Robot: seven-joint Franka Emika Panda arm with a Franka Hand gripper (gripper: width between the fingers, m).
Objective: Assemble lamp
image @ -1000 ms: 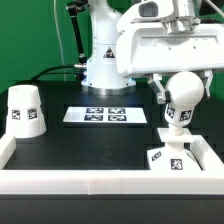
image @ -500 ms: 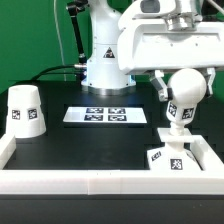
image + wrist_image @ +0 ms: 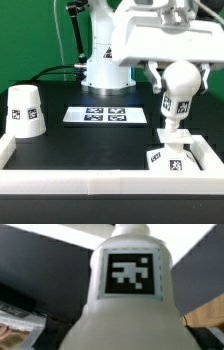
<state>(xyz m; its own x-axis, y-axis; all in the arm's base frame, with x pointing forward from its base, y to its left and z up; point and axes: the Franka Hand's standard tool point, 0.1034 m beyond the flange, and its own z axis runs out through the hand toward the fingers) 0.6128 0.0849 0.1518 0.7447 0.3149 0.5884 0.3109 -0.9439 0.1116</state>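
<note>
My gripper (image 3: 180, 76) is shut on the round bulb (image 3: 181, 80) and holds it stem-down at the exterior view's right. The tagged stem (image 3: 177, 108) hangs just above the raised, sloping base (image 3: 172, 158), which lies in the right front corner. I cannot tell whether the stem touches the base. In the wrist view the tagged stem (image 3: 130, 274) fills the picture and hides the base. The tapered shade (image 3: 25, 110) stands upright on the exterior view's left, away from the gripper.
The marker board (image 3: 107, 115) lies flat on the black table behind the middle. A white raised rim (image 3: 100, 184) borders the table's front and sides. The robot's white pedestal (image 3: 103, 65) stands at the back.
The gripper with the bulb has risen a little and shifted slightly to the exterior view's left. The stem now hangs more upright over the base.
</note>
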